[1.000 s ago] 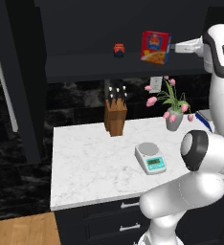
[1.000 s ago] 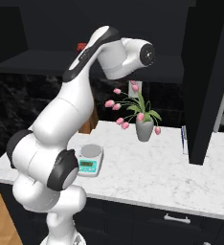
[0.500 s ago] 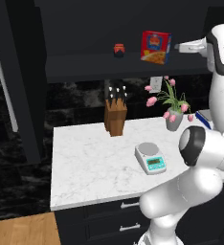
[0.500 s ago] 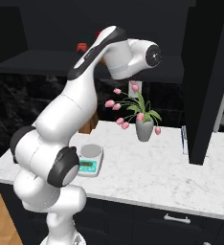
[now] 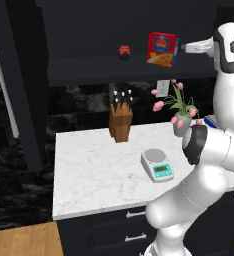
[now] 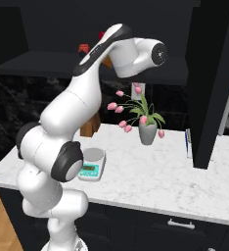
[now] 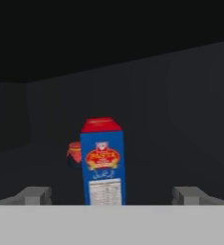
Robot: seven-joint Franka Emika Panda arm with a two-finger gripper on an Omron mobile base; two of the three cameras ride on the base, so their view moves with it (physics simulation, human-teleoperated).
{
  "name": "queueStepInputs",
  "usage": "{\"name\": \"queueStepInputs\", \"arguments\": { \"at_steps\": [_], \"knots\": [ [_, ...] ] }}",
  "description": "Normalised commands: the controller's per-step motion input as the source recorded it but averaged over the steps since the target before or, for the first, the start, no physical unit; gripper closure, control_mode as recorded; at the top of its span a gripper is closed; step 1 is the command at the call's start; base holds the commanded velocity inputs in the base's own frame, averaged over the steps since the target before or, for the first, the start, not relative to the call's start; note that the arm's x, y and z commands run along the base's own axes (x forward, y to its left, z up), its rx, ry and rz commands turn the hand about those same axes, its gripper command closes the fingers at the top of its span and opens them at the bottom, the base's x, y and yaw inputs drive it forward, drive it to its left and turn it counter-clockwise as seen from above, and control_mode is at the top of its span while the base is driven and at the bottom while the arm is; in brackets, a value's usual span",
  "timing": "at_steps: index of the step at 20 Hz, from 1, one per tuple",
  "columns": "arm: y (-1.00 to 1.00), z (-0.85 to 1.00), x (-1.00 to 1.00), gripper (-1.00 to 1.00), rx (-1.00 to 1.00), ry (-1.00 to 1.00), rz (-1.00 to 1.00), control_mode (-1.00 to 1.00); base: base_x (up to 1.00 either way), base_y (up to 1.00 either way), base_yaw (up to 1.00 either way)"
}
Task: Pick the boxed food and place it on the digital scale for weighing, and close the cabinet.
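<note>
The boxed food [image 5: 163,49] stands upright on the shelf of the open black cabinet [image 5: 19,85]. In the hand view the boxed food [image 7: 103,162] shows a narrow blue side with a red top, straight ahead. My gripper [image 5: 185,48] hovers just right of the box at shelf height, open, with nothing between its fingertips [image 7: 35,195]; the box stands beyond them. The digital scale [image 5: 157,165] sits on the white counter below, with nothing on its round plate. From the right base view the scale [image 6: 92,164] peeks out beside my arm.
A small red jar [image 5: 123,52] stands on the shelf left of the box. A knife block [image 5: 120,120] and a vase of pink tulips [image 5: 180,120] are on the counter [image 5: 89,175]. One open cabinet door [image 6: 212,83] hangs over the counter's right side.
My hand has edged slightly left toward the box at shelf height. The box, jar and scale have not moved.
</note>
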Motion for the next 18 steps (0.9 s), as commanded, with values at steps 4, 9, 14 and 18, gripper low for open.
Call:
{"name": "queueStepInputs", "arguments": {
  "at_steps": [4,9,14,18],
  "knots": [
    [0.05,0.0,0.21,-1.0,-0.01,0.0,0.0,-1.0,0.0,0.0,0.0],
    [0.3,0.0,0.16,-1.0,-0.07,0.0,0.0,-1.0,0.0,0.0,0.0],
    [0.01,0.0,0.15,-1.0,-0.01,0.0,0.0,-1.0,0.0,0.0,0.0],
    [0.38,-0.06,0.24,-1.0,-0.08,0.0,0.0,-1.0,0.0,0.0,0.0]
  ]
}}
